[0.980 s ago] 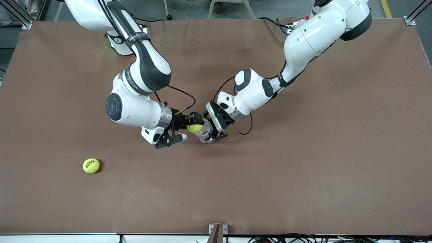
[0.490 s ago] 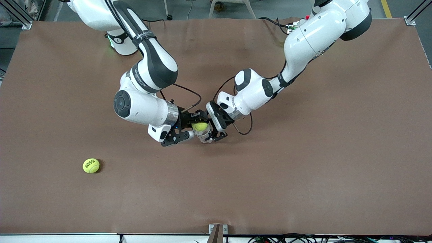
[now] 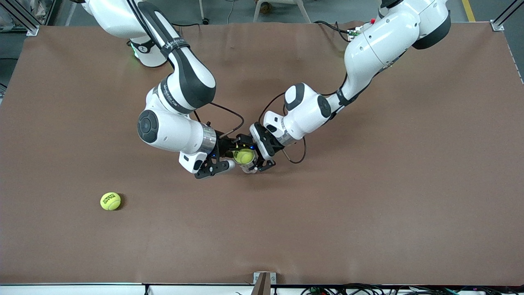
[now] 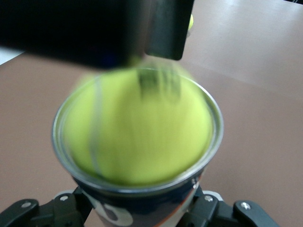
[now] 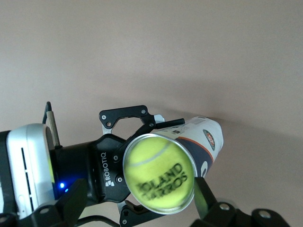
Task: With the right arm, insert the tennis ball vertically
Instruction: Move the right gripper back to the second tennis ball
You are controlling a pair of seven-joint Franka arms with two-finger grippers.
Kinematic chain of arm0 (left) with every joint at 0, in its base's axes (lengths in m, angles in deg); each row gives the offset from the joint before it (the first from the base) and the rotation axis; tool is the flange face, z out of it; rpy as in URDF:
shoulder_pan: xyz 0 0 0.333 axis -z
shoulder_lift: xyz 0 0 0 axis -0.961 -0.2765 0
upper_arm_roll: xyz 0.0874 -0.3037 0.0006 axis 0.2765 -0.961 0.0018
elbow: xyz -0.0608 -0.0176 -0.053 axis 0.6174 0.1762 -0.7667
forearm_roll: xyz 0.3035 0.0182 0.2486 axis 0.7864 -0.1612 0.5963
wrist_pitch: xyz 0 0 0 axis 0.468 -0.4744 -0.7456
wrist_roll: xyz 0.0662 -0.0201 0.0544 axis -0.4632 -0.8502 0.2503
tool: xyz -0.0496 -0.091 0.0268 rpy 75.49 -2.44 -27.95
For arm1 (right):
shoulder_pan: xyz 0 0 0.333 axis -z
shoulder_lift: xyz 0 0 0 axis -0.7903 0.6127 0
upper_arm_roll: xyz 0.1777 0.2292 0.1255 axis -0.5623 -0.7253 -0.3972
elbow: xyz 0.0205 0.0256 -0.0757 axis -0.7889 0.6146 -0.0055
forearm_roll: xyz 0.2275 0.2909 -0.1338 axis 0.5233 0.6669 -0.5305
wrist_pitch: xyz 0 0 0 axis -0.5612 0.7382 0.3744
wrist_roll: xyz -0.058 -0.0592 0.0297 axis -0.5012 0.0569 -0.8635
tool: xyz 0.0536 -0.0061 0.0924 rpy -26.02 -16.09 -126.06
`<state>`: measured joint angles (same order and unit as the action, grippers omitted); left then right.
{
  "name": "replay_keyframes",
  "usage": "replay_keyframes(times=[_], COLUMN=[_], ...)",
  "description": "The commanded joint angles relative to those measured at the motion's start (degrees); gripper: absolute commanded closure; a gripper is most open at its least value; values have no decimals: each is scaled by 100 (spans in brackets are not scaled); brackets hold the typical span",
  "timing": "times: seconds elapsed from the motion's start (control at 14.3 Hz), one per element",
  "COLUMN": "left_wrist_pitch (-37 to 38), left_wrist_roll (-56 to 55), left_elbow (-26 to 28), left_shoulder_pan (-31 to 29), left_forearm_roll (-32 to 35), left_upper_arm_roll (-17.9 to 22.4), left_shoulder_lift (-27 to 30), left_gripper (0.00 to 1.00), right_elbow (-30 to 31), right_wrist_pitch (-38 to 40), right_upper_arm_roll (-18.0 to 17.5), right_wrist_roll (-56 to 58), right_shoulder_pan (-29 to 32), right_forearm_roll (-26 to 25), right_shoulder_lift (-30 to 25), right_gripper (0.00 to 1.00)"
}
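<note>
Ball seated in can mouth.
Left gripper (image 3: 254, 160) grasps the upright can (image 5: 201, 142); right gripper (image 3: 239, 149), released, sits over the tennis ball (image 5: 158, 171). Second ball (image 3: 110, 201) lies on table (image 3: 368, 205).

Even, bright overhead light covers the brown tabletop (image 3: 368, 205), with no glare. Soft shadows lie under both arms near the middle, and a small one beside the loose tennis ball (image 3: 110, 201). The front view is sharp to its corners. In the left wrist view the tennis ball in the can (image 4: 137, 127) is smeared by blur, and a dark, unfocused shape fills one corner. The right wrist view is crisp except for the blurred ball.
</note>
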<state>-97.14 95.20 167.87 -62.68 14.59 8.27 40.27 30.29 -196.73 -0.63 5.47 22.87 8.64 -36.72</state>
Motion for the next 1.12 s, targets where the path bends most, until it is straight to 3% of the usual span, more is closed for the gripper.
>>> replay_keyframes(times=[0.0,0.35,0.49,0.7,0.91,1.05], left_wrist_pitch=[-76,-76,-76,-76,-76,-76], left_wrist_roll=[63,63,63,63,63,63], left_elbow=[84,93,93,93,102,93], left_shoulder_pan=[-72,-81,-81,-81,-81,-72], left_forearm_roll=[-123,-123,-123,-123,-123,-123], left_upper_arm_roll=[-102,-102,-102,-102,-102,-102], left_shoulder_lift=[59,59,59,59,68,59], left_gripper=[22,22,22,22,22,22], right_elbow=[-145,-189,-233,-260,-216,-216], right_wrist_pitch=[28,185,903,1170,1223,1380], right_upper_arm_roll=[11,142,265,538,573,573], right_wrist_roll=[-40,-49,-22,4,39,100], right_shoulder_pan=[34,278,612,754,886,1122], right_forearm_roll=[90,3,-312,-1759,-3149,-3302], right_shoulder_lift=[45,-26,-61,-210,-202,-166], right_gripper=[0,0,0,0,0,0])
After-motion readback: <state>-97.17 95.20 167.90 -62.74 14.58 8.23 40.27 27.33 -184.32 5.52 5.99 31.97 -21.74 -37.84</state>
